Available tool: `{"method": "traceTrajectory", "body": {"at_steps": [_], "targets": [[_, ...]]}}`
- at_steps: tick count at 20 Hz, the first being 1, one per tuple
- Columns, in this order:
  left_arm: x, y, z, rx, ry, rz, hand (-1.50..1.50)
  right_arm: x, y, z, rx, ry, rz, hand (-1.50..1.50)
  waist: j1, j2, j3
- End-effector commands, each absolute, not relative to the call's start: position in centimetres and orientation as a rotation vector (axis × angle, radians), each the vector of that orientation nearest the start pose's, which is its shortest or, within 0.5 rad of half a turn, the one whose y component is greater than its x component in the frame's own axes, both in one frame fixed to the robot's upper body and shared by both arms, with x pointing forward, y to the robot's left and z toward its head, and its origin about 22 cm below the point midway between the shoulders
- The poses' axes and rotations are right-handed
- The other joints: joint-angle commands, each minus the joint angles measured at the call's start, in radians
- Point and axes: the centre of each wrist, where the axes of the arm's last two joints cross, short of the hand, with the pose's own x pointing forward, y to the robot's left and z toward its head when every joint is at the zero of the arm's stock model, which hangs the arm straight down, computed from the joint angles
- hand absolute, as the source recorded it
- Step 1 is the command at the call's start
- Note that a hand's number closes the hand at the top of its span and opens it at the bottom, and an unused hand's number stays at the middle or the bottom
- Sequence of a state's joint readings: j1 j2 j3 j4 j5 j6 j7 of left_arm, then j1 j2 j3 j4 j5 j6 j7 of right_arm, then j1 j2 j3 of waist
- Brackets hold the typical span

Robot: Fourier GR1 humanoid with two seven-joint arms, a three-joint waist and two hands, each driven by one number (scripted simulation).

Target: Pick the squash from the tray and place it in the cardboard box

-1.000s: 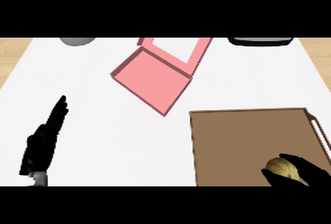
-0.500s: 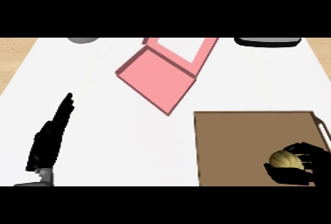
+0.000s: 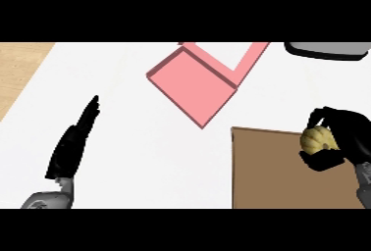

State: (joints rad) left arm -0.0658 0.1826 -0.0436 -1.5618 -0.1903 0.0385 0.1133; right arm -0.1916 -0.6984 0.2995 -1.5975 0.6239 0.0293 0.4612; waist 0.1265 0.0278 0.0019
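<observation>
The black left hand (image 3: 71,147) is held at rest at far left, fingers straight and pressed together. The open pink cardboard box (image 3: 196,90) is seen up and left of the working hand, the flat brown tray (image 3: 264,169) just beneath it. The ribbed pale-yellow squash (image 3: 319,140) — lying low on the tray half a second earlier — is now clasped in the curled black right hand (image 3: 349,132) and appears lifted; the carry leftward to the box is judged next.

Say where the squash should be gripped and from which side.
Grip the squash across its rounded middle, coming from its right: the right hand curls round it there, over the tray. Its rounded, ribbed body shows no handle.
</observation>
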Motion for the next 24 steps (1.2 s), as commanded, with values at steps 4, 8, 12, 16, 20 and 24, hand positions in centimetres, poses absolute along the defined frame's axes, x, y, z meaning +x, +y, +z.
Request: {"method": "traceTrajectory", "body": {"at_steps": [4, 8, 12, 16, 20, 24], "targets": [[24.8, 25.9, 1.0, 0.328, -1.479, -0.239, 0.0, 35.0, -30.6, 10.8, -1.01, -1.345, 1.167, 1.5, -0.061, -0.014, 0.0], [25.7, 28.0, 1.2, 0.351, -1.467, -0.229, 0.0, 36.4, -27.1, 13.9, -0.771, -1.684, 1.03, 1.5, -0.081, -0.014, 0.0], [24.6, 28.3, 1.6, 0.34, -1.46, -0.239, 0.0, 38.2, -24.3, 16.1, -0.575, -1.849, 0.975, 1.5, -0.086, -0.023, -0.001], [24.4, 27.6, -0.1, 0.359, -1.444, -0.193, 0.0, 39.1, -22.0, 17.9, -0.484, -1.921, 0.988, 1.5, -0.111, -0.026, -0.002], [23.6, 29.6, -0.6, 0.364, -1.455, -0.207, 0.0, 41.0, -19.4, 19.7, -0.4, -1.943, 0.997, 1.5, -0.11, -0.025, -0.002], [24.2, 28.5, -0.4, 0.387, -1.455, -0.203, 0.0, 42.3, -15.8, 21.6, -0.407, -1.914, 0.984, 1.5, -0.11, -0.025, -0.002]]}}
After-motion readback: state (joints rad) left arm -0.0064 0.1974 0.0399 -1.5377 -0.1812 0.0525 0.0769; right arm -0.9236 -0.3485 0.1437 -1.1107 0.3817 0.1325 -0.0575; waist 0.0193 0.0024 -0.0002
